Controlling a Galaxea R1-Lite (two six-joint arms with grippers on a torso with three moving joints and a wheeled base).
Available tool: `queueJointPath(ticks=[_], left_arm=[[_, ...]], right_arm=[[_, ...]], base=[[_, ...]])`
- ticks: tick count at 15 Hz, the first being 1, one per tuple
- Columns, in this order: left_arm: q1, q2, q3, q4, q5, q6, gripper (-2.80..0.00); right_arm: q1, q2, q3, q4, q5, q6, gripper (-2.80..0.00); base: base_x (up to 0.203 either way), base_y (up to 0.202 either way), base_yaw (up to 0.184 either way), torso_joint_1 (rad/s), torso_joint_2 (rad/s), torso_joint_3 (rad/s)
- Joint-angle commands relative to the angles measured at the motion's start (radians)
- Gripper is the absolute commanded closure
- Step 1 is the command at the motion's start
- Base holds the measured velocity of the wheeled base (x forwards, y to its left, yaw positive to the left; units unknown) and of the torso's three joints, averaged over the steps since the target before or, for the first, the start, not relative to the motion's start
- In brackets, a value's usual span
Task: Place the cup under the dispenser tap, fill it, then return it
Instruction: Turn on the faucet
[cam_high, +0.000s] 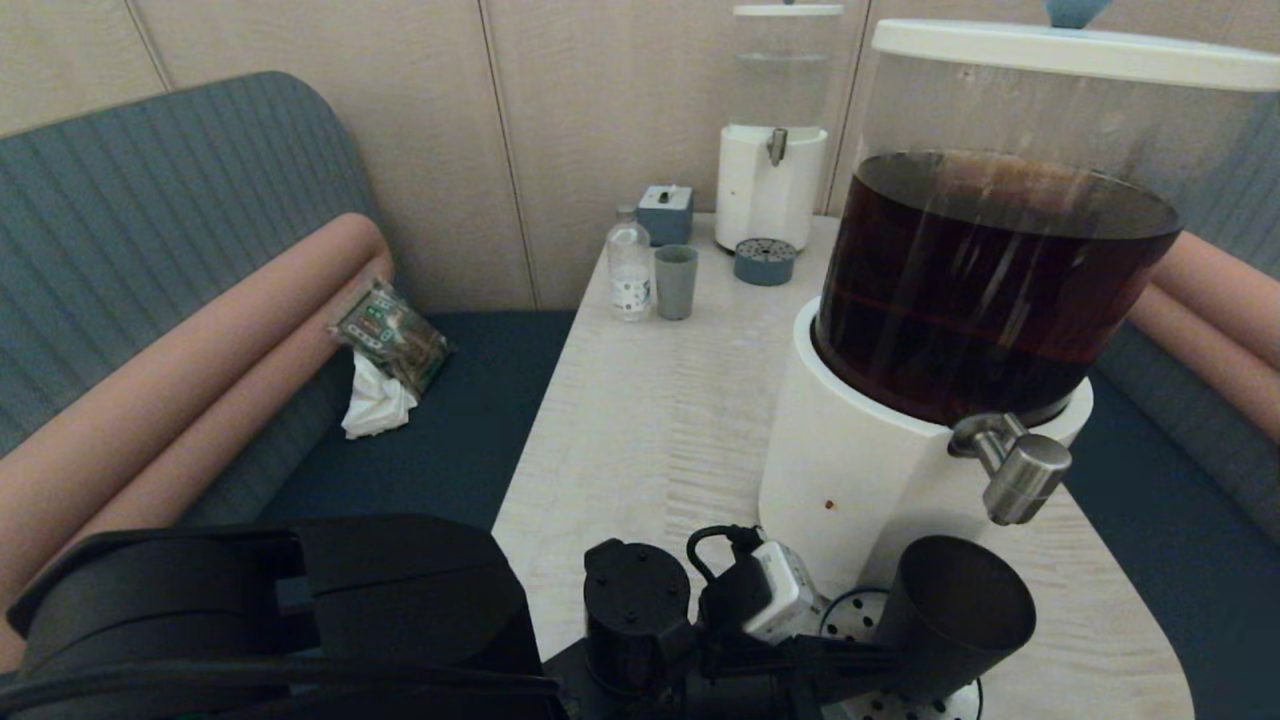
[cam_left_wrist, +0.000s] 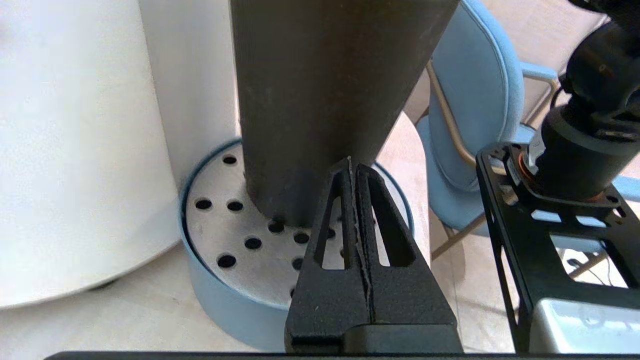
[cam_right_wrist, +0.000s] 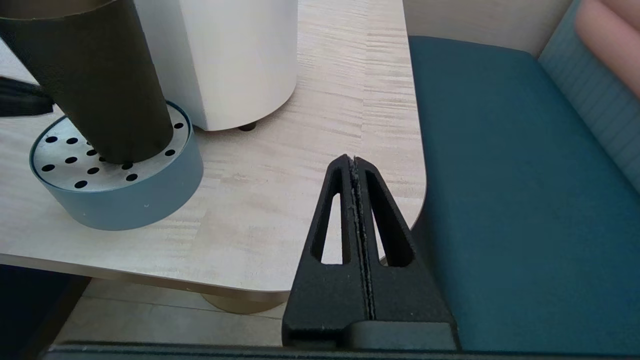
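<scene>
The cup (cam_high: 950, 610), a matte black tapered tumbler, stood upright on the perforated metal top of a round blue-grey drip tray (cam_high: 850, 620), directly below the dispenser tap (cam_high: 1015, 465). The tap, a brushed-steel spigot with a cylindrical knob, jutted from the white base of the large dispenser (cam_high: 850, 450), whose clear tank held dark brown liquid.

The left end effector (cam_left_wrist: 350, 162) was fully closed, its 2 fingers pressed flat together with nothing between them. In the left wrist view its tips sat just in front of the cup's lower wall (cam_left_wrist: 320, 100), very near it; whether they touched could not be told. The drip tray (cam_left_wrist: 225, 300) lay just beyond and below those tips, with the dispenser's white base behind it.

The right end effector (cam_right_wrist: 353, 160) was likewise fully closed and held nothing. It hung over the near corner of the pale wooden surface (cam_right_wrist: 280, 200), well apart from the cup (cam_right_wrist: 100, 85) and the tray (cam_right_wrist: 130, 205), which stood ahead of it and to one side. A dark teal bench seat (cam_right_wrist: 525, 200) lay beyond the surface edge on its other side.

Far beyond both end effectors, at the back of the surface, stood a smaller dispenser of clear liquid (cam_high: 772, 150), a grey-green tumbler (cam_high: 676, 282) and a small bottle (cam_high: 629, 265).
</scene>
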Motion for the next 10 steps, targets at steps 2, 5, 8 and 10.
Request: queueJointPath(ticks=[2, 5, 8, 10], left_arm=[[0.0, -0.027, 0.035, -0.009, -0.004, 0.001, 0.0], [0.0, -0.129, 0.174, -0.009, 0.0, 0.0, 0.0], [0.003, -0.307, 0.331, -0.009, 0.029, -0.012, 0.0], [0.028, -0.468, 0.409, -0.009, 0.095, -0.046, 0.0]], right_arm=[[0.0, 0.0, 0.003, 0.0, 0.0, 0.0, 0.0], [0.0, 0.0, 0.003, 0.0, 0.0, 0.0, 0.0], [0.0, 0.0, 0.003, 0.0, 0.0, 0.0, 0.0], [0.0, 0.0, 0.003, 0.0, 0.0, -0.001, 0.0]], base=[[0.0, 0.0, 0.0, 0.0, 0.0, 0.0], [0.0, 0.0, 0.0, 0.0, 0.0, 0.0], [0.0, 0.0, 0.0, 0.0, 0.0, 0.0], [0.0, 0.0, 0.0, 0.0, 0.0, 0.0]])
